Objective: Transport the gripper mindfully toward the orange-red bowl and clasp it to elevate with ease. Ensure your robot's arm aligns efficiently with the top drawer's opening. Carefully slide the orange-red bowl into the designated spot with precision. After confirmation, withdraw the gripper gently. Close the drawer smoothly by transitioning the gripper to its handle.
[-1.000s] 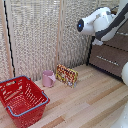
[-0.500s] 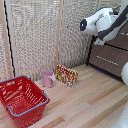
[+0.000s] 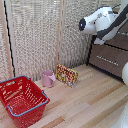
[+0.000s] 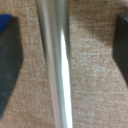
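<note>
The woven screen [image 3: 35, 40] fills the back of the room, and pale wood floor [image 3: 90, 105] runs in front of it. The dark brown dresser [image 3: 112, 62] stands at the exterior view's right. 1 silver handle [image 3: 107, 60] shows on a front that looks flush. The top drawer sits behind the arm [image 3: 105, 20], so I cannot tell whether it is open.

The arm hangs high beside the dresser, its head turned toward the drawer front. On the floor, well apart from it, are the red basket [image 3: 7, 97], a printed box [image 3: 66, 75] and, just beside that, a pink cup [image 3: 48, 78].

The gripper [image 4: 64, 55] is part open with nothing between its 2 dark fingers [image 4: 7, 65]. The wrist view shows only a pale shiny bar [image 4: 56, 60] against a woven-looking surface. I take it for a drawer handle of the dresser.

The bowl shows in neither view; it may be in the drawer or out of frame.

With the claw empty and raised by the dresser, I judge that the arm is between steps, most likely on its way to shut the drawer, though a reach for the bowl cannot be ruled out. If it is shutting the drawer, the head already faces the drawer front. The part-open fingers then have to square up to the bar before a straight, gentle push.
</note>
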